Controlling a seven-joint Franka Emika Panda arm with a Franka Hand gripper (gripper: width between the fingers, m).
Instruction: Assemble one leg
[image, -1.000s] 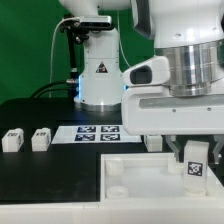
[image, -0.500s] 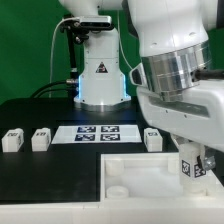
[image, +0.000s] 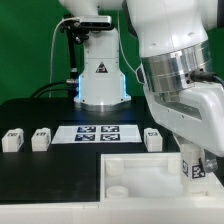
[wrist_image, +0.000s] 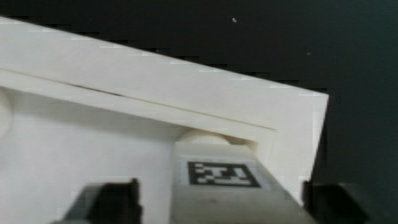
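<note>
Black tabletop (image: 30, 115) stretches under the whole scene, with the arm's white pedestal base (image: 100, 75) standing at the back and a green background behind it. Near the middle lies the thin flat white marker board (image: 97, 133), its black-and-white tags facing up. 3 spare legs, small white tagged blocks, stand on the tabletop in a loose row with the board: 2 towards the exterior view's left (image: 12, 140) (image: 40, 139), near each other, and 1 just past the board on the exterior view's right (image: 153, 139). In front of them lies a large white square tray-like panel (image: 140, 178) with a raised rim and a round socket near a corner. The arm's bulky white and silver wrist leans in from the upper part of the exterior view's right, and its hand (image: 193, 158) hangs over the panel's corner on that side. The hand's open fingers are around a small white plastic square-sectioned leg (image: 196, 170), which stands upright with its black-and-white square tag facing the camera. The leg's lower end rests on the panel. In the wrist view the leg (wrist_image: 222, 180) sits between the 2 dark fingers (wrist_image: 111, 200) of the hand (wrist_image: 222, 205), 1 on each side, with the panel's rimmed corner (wrist_image: 160, 90) directly beyond it against the black surface.
</note>
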